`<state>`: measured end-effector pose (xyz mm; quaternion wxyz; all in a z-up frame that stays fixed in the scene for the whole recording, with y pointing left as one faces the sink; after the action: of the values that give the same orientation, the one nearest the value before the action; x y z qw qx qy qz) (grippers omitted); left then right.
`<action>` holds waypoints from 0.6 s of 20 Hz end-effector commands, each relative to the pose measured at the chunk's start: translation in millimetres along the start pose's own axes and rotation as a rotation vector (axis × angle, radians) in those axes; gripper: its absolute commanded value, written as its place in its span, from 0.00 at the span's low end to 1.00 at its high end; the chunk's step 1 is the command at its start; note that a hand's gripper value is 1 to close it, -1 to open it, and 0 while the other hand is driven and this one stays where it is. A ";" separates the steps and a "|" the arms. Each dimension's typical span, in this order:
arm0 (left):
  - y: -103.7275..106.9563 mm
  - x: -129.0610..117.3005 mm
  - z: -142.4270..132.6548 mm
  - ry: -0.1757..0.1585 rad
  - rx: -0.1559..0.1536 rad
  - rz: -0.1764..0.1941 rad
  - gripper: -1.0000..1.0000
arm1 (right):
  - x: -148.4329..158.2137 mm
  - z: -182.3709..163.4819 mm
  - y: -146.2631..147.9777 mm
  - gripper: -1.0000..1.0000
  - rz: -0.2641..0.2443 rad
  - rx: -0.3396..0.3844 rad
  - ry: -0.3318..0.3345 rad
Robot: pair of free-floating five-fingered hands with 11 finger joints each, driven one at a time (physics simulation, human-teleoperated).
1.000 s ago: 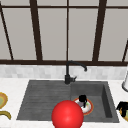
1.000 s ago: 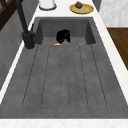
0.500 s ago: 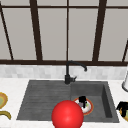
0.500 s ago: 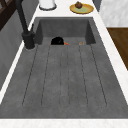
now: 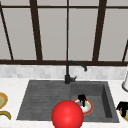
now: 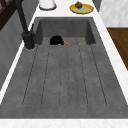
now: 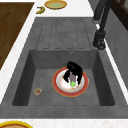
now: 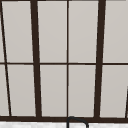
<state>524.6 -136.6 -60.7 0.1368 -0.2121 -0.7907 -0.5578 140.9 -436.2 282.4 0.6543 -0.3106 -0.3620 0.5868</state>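
A: Where's the left hand [image 5: 81, 99] sitting rn?

B: Down in the sink basin [image 5: 106, 100], over the red-rimmed plate [image 5: 89, 109]. In the right side view it's reaching down with fingers [image 7: 79, 79] curling over a small pale-and-green item [image 7: 72, 83] lying on the white centre of the plate. Looks like they're closing round it, but I can't tell for sure whether it's gripping or just touching.

A: And the plate itself?

B: Lying flat on the basin floor, roughly mid-basin, a bit toward the tap side. From the left side view the hand is peeking over the basin edge w/ a sliver of the plate's orange rim beside it.

A: Right hand?

B: The right hand [image 5: 121, 107] is hovering at the far right edge in the front view, over a yellow plate [image 5: 124, 114] on the surface. Fingers seem to be drooping, but open or closed, can't tell.

A: Anything else around?

B: A big red ball [image 5: 67, 115] is sitting in the foreground of the front view, hiding part of the sink's front edge. A black tap [image 5: 71, 71] is standing behind the sink, spout pointing right. A small round bit [image 7: 38, 91] is lying in the basin corner, well apart from the plate. A banana [image 7: 40, 10] and another yellow plate [image 7: 55, 4] are resting on the surface beyond the draining board [image 6: 65, 80]. A white container [image 6: 47, 3] is standing near the basin's far end.
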 end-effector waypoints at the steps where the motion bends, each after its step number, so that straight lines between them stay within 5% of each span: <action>1: 17.4 9.5 -8.5 -0.065 0.027 -0.023 0.00 | 0.0 0.0 0.0 0.50 0.000 0.000 0.000; 12: 61.8 59.0 -33.7 -0.089 0.027 -0.075 0.00 | 0.0 0.0 0.0 0.50 0.000 0.000 0.000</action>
<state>510.1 -144.5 12.9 0.1098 -0.2233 -0.7930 -0.5562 140.9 -436.2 282.4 0.6543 -0.3106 -0.3620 0.5868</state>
